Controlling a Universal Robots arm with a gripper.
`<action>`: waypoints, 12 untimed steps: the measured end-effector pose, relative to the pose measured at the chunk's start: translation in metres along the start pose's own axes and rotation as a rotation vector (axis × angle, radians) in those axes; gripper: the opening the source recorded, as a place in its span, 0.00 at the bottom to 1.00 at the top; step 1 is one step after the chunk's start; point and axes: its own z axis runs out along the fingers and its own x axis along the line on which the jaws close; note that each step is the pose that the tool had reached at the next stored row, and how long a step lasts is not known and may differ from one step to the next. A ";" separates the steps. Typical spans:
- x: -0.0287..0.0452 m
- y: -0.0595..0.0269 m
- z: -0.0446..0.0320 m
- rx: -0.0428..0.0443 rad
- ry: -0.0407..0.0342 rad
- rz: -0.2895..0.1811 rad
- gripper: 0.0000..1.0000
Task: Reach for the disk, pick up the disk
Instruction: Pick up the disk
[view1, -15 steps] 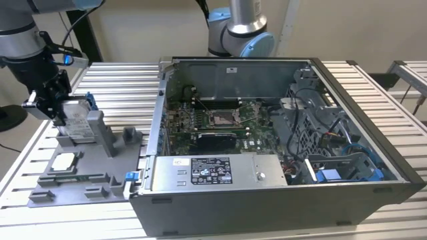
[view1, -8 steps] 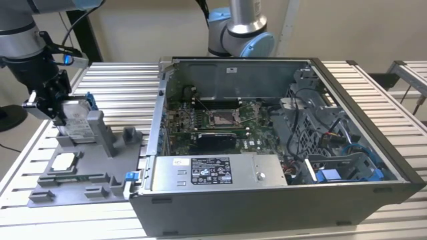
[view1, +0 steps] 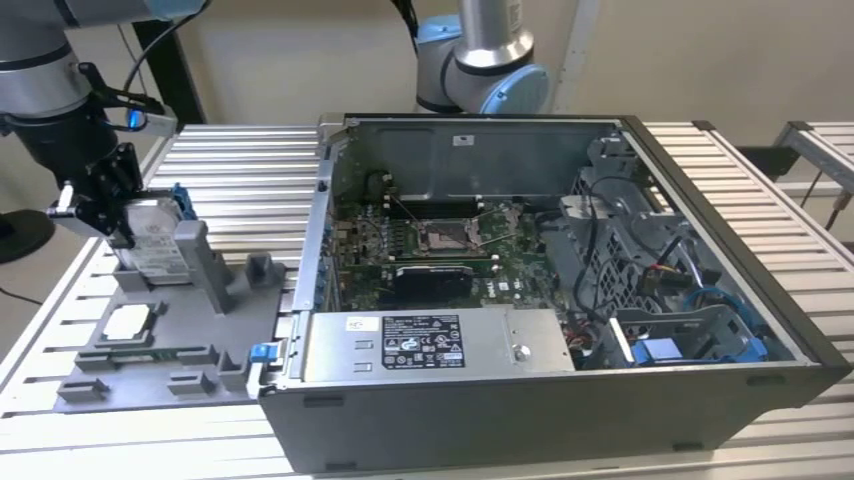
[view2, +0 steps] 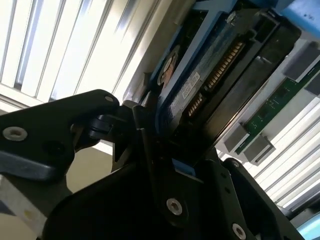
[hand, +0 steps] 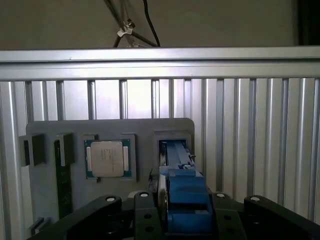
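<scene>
The disk (view1: 156, 240) is being gripped by the end effector (view1: 124, 212). Its black fingers (view2: 145, 150) are being held closed against the two broad faces of the disk at the upper end. The disk is being kept upright directly below the end effector, with its lower end sitting in a slot of a grey tray (view1: 147, 345) on the slatted tabletop (view1: 240, 150).

In the exterior view the white label is being shown on one face, with blue rails at the edges. In the second wrist view the disk is being seen from very close, with a blue rail, a row of gold contacts and a dark side running away from the fingers. In the first wrist view it is being seen edge-on, as a blue strip reaching from between the fingers into the tray slot. A square chip (hand: 105, 159) is lying in a pocket of the tray just beside that slot, with a narrow green board (hand: 62, 175) beyond the chip.

The arm (view1: 40, 70) is being shown coming down from the upper corner at the exterior view's left, with the wrist pointing downward over the tray. An open computer case (view1: 534, 400) is standing well apart from the end effector, toward the exterior view's right, with a second arm (view1: 481, 60) behind it.
</scene>
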 end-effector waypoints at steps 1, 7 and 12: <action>0.0000 0.0000 0.0000 0.0000 0.0000 0.000 0.00; 0.0000 0.0000 0.0003 0.0000 0.0000 0.000 0.00; 0.0000 0.0000 0.0003 0.0000 0.0000 0.000 0.00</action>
